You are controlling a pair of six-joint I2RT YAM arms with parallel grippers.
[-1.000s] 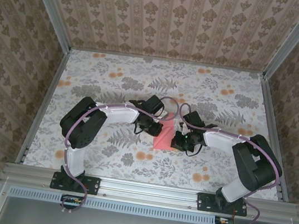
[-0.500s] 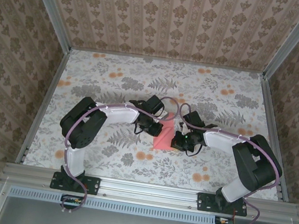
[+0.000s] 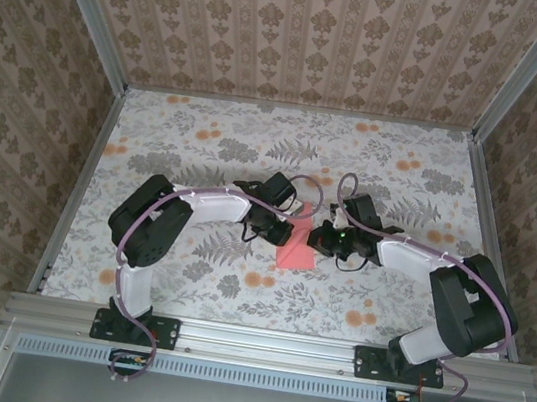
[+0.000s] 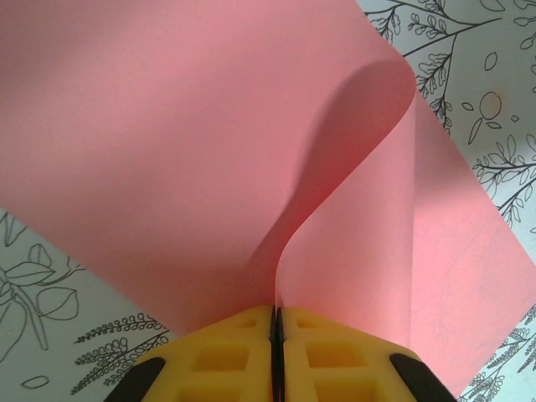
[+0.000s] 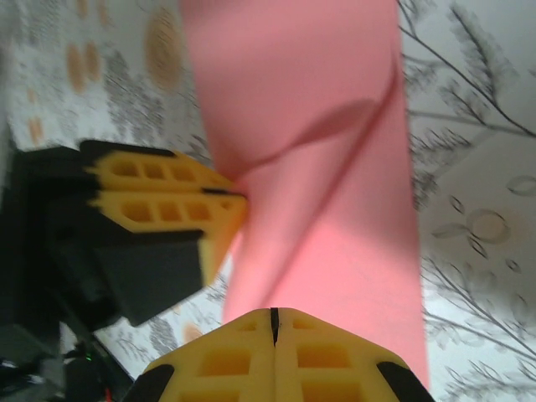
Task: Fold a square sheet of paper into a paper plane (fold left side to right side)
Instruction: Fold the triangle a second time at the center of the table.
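1. Salmon-pink and thin, the sheet (image 3: 293, 252) is plain and unmarked on both faces that I can see.
2. It lies near the middle of the floral tabletop (image 3: 207, 141), between my two arms, with its near part resting on the cloth.
3. My left fingers (image 3: 279, 226) are nearly closed on one edge of it. In the left wrist view the paper's edge (image 4: 209, 126) runs straight down into the seam between the yellow pads (image 4: 270, 325).
4. From that pinch the paper rises and bows over in a soft, rounded curl, not a sharp crease. The lifted flap casts a dark shadow on the layer under it.
5. The lower layer spreads flat to the right of the curl, with one corner reaching out over the leaf print.
6. My right fingers (image 3: 322, 240) are pressed together with no gap between the pads (image 5: 268, 325).
7. In the right wrist view the sheet (image 5: 327, 167) runs as a long pink band from the top down to my right tips. I cannot tell whether they pinch it or only rest at it.
8. That view also shows my left fingers (image 5: 172, 199) gripping the band's left edge, where the paper buckles into a shallow fold.
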